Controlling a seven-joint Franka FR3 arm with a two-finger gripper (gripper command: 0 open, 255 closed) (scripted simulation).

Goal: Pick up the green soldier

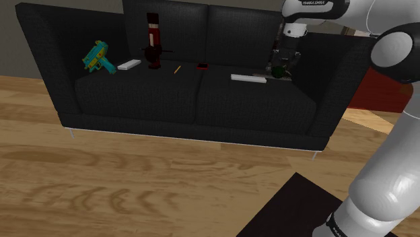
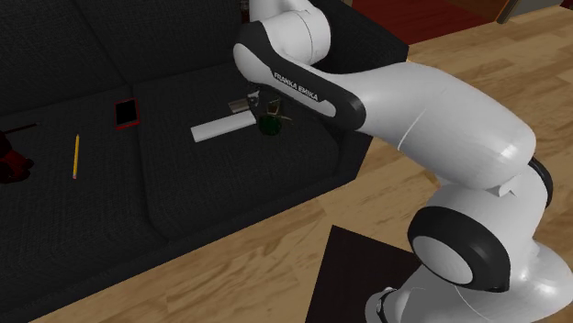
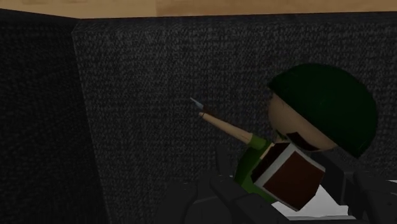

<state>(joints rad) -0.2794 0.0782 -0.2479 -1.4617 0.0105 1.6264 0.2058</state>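
- A black sofa stands on a wooden floor, and a white robot arm reaches over its seat from a dark stand in front of it.
- The green soldier is on the sofa's seat cushion at the end toward the shoulder view's right, close to the backrest and the armrest.
- Seen from the wrist, the green soldier has a dark green helmet, a pale face, a green body with a brown pack, and a thin pointed rifle sticking out. It leans to one side.
- The black end effector is down on the toy, its two fingers still apart, not closed on the soldier's body.
- A flat white bar lies on the sofa seat just beside the soldier, toward the sofa's middle.
- Further along the sofa seat toward the shoulder view's left lie a small red and black phone and a yellow pencil.
- Beyond those are a tall red and black figure against the backrest, another flat white piece, and a teal toy gun.
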